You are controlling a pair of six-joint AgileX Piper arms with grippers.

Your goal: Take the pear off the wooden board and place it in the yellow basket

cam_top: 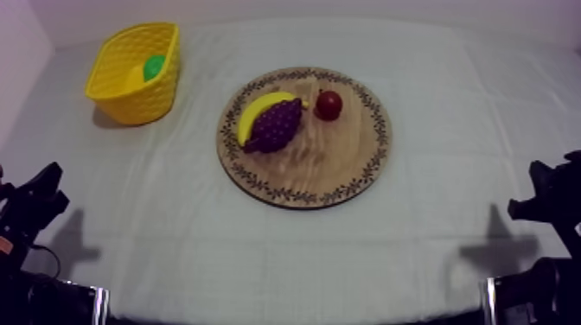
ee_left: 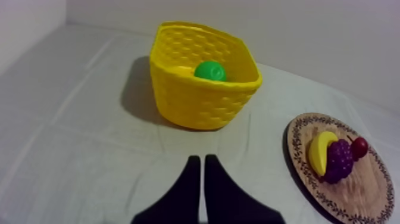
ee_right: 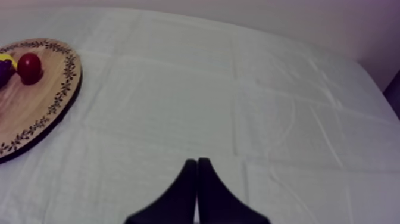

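Cloth-covered surface (cam_top: 173,251) against pale walls (cam_top: 303,9), green pear (cam_top: 154,66) inside yellow basket (cam_top: 130,97) far left, wooden board (cam_top: 337,164) central, left hand (ee_left: 201,159) and right hand (ee_right: 196,162) each pressed together, empty.

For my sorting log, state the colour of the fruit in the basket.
Green; the pear in the yellow basket shows best in the left wrist view.

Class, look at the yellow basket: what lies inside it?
A green pear lies inside the yellow basket. From the left wrist view, the near wall hides the pear's lower part and much of the basket floor.
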